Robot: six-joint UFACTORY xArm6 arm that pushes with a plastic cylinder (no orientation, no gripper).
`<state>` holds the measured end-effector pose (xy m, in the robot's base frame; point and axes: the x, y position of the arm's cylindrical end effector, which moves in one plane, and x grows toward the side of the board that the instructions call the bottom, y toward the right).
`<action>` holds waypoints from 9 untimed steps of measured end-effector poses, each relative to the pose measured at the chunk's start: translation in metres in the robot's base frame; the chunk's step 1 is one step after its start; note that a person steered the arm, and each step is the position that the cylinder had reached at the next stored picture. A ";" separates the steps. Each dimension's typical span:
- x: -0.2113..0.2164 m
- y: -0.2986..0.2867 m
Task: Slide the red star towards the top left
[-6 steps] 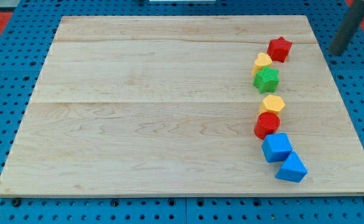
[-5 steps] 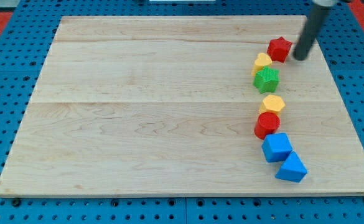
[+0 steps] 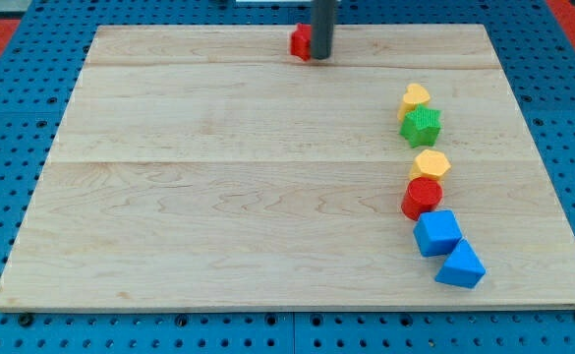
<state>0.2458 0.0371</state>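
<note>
The red star (image 3: 301,41) lies near the top edge of the wooden board (image 3: 218,177), a little right of the middle, partly hidden behind my rod. My tip (image 3: 320,57) rests on the board against the star's right side.
A column of blocks stands at the view's right: a yellow heart-like block (image 3: 415,97), a green star (image 3: 422,126), a yellow hexagon (image 3: 430,163), a red cylinder (image 3: 422,198), a blue cube (image 3: 436,233) and a blue triangular block (image 3: 461,265). Blue pegboard surrounds the board.
My tip came in from the right, reached the red star's right side and pushed it left and up along the board's top. The other blocks have not moved.
</note>
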 end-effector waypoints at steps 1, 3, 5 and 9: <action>-0.007 0.069; -0.035 -0.060; -0.035 -0.091; -0.005 -0.185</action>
<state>0.2409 -0.1479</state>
